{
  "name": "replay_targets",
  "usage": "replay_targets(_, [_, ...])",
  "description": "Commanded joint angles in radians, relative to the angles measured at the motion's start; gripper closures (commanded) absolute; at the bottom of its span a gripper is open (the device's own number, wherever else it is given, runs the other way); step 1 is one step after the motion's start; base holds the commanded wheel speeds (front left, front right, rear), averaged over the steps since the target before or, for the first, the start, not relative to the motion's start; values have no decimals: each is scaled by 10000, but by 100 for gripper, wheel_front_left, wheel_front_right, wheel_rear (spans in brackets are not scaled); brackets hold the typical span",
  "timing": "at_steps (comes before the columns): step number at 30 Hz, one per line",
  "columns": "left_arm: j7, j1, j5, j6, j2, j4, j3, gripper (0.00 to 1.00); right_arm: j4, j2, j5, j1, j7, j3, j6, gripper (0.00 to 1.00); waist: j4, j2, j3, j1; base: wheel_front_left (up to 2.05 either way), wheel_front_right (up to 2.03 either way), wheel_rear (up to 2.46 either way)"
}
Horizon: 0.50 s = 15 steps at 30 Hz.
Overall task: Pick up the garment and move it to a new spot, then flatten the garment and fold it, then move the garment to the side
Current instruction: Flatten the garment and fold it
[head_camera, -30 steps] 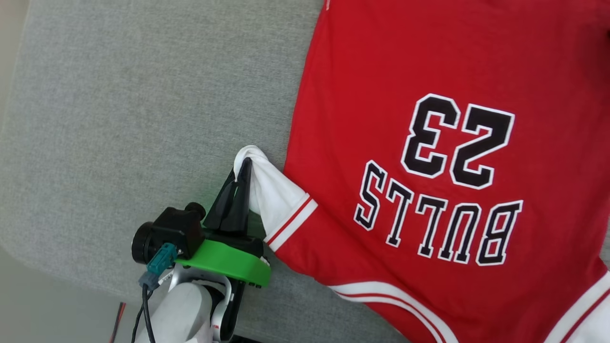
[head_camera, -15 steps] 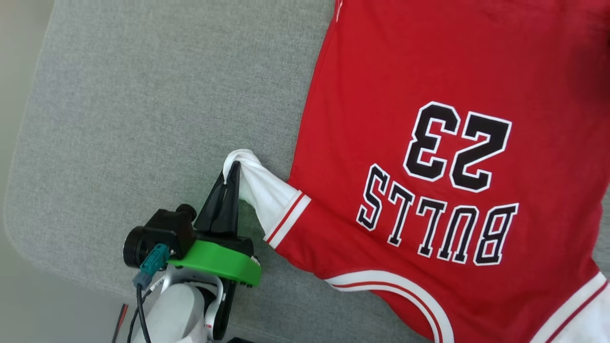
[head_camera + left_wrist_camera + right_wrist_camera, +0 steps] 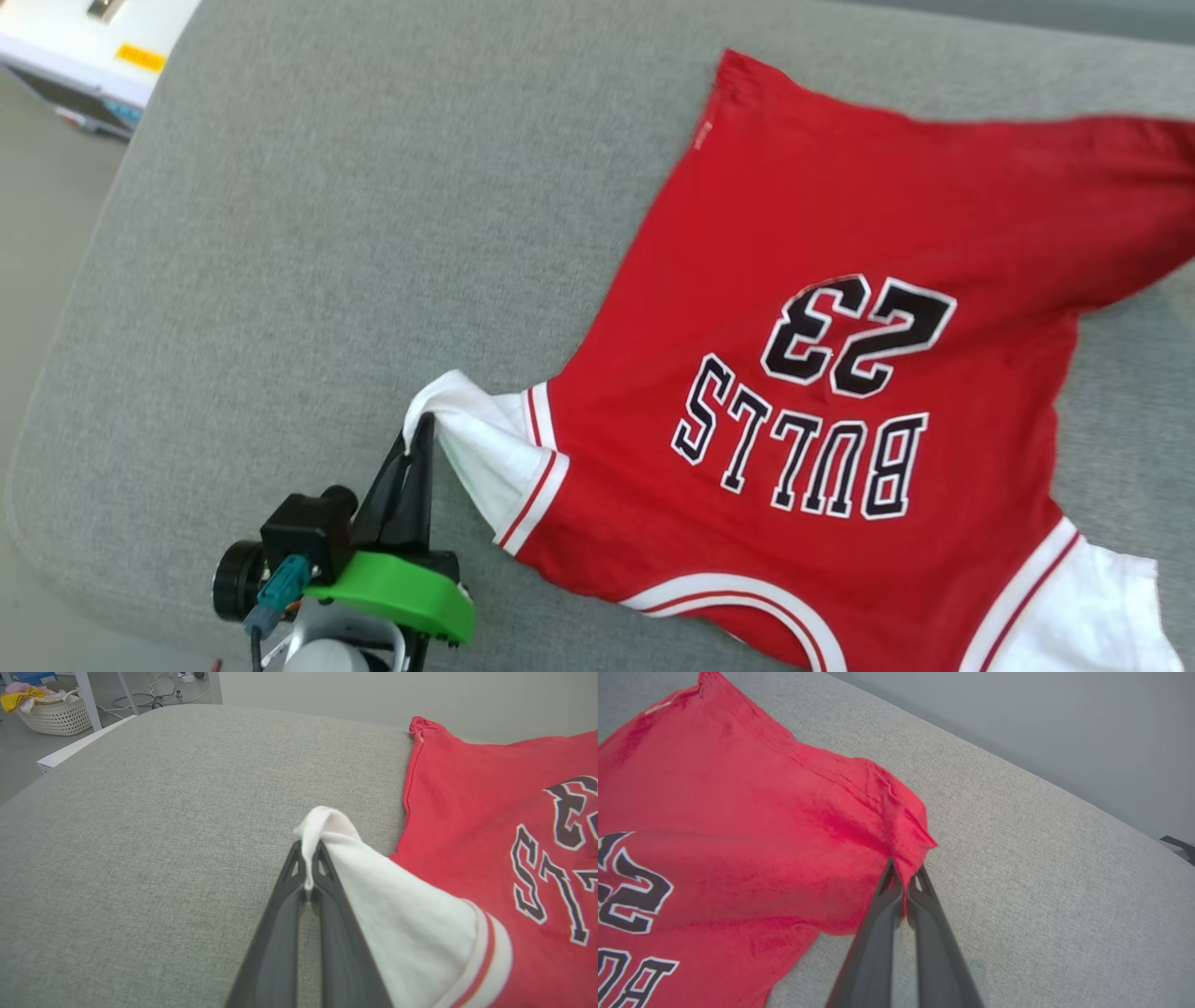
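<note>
Head view: the shirt (image 3: 840, 215) lies print-up across the right half of the cushion (image 3: 327, 233). The left gripper (image 3: 420, 431) is clamped on its white sleeve (image 3: 481, 453), the right gripper (image 3: 903, 882) on a red corner. Keep the left nearly still and carry the raised red corner over toward the collar end.

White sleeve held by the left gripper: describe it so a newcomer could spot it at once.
On the wide grey padded surface lies the red garment, its BULLS 23 print facing up. At its side toward the left gripper, the white sleeve is drawn out to a point and pinched in that shut gripper. The other white sleeve lies loose, unheld.
</note>
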Motion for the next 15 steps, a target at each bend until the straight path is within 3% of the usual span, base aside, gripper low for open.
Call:
replay_targets(1, [-44, 178, 10, 82, 111, -20, 82, 100, -190, -238, 89, 661, -237, -216, -6, 100, -578, -1, -874, 0, 0, 0, 0])
replay_targets(4, [-3, 481, -67, 174, 250, -136, 216, 100, -551, -547, 148, 2163, -673, -902, -6, 100, -803, -1, -1183, 0, 0, 0, 0])
replay_targets(5, [37, 743, -141, 257, 358, -229, 329, 100, -689, -493, 156, 3686, -980, -1725, -6, 100, -1009, -1, -1391, 0, 0, 0, 0])
replay_targets(7, [70, 908, -180, 310, 410, -269, 376, 100, -734, -305, 157, 4804, -1107, -2289, -6, 100, -1147, -1, -1520, 0, 0, 0, 0])
replay_targets(15, [204, 1156, -261, 412, 545, -357, 422, 100, -1119, 1142, -536, 8618, -1032, -4113, -6, 100, -1389, -1, -1688, 0, 0, 0, 0])
